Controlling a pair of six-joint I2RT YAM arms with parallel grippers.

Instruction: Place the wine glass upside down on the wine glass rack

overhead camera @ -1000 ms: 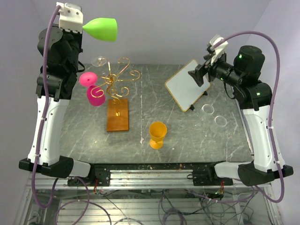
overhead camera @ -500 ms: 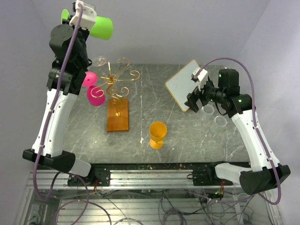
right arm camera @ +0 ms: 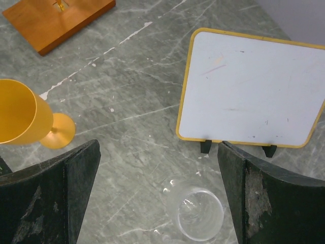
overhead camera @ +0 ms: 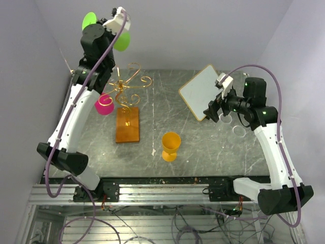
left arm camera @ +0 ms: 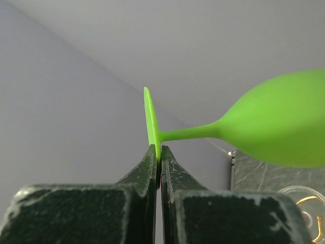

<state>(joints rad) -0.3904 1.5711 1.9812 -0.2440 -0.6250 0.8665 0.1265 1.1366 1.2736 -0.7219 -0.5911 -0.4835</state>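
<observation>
Green wine glass point(left arm camera: 279, 127), foot pinched — left hand point(left arm camera: 158, 151)

The wine glass rack point(overhead camera: 127, 124) is stood on the table point(overhead camera: 162, 112), left of centre. A wine glass point(overhead camera: 122, 43) is held above and behind it in the left gripper point(left arm camera: 158, 152). A second glass point(overhead camera: 104, 107) is set at the rack's left side. A goblet point(overhead camera: 170, 146) is stood nearer, right of the rack. A board point(overhead camera: 199, 91) is propped at right rear, a small glass point(right arm camera: 195, 213) before it

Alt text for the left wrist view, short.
The left hand pinches the foot of a green wine glass, held sideways with its bowl to the right, against a pale wall. A corner of the grey table shows at lower right.
</observation>
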